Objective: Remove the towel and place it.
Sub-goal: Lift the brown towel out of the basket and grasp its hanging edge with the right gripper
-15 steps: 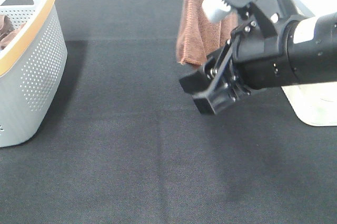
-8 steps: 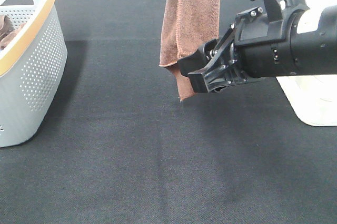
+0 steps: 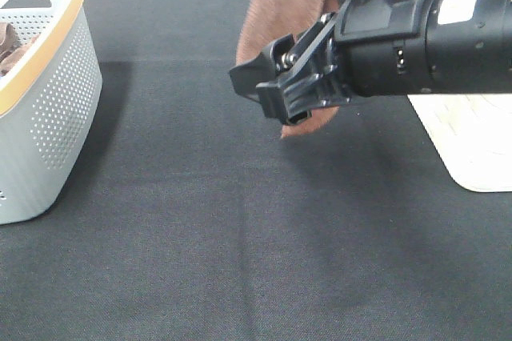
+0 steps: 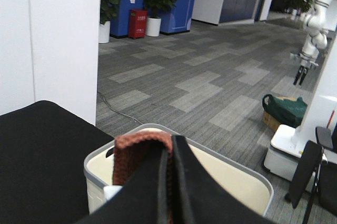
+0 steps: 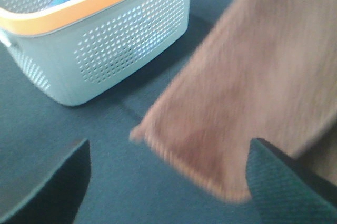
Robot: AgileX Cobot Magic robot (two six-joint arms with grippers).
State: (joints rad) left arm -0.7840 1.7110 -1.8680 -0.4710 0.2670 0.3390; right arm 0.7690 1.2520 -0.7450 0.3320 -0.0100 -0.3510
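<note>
Towel hangs behind open right claw; basket far left.

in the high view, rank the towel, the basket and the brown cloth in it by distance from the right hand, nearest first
1. towel, hanging just behind the right hand
2. basket, far left
3. brown cloth, inside the basket, leftmost
</note>
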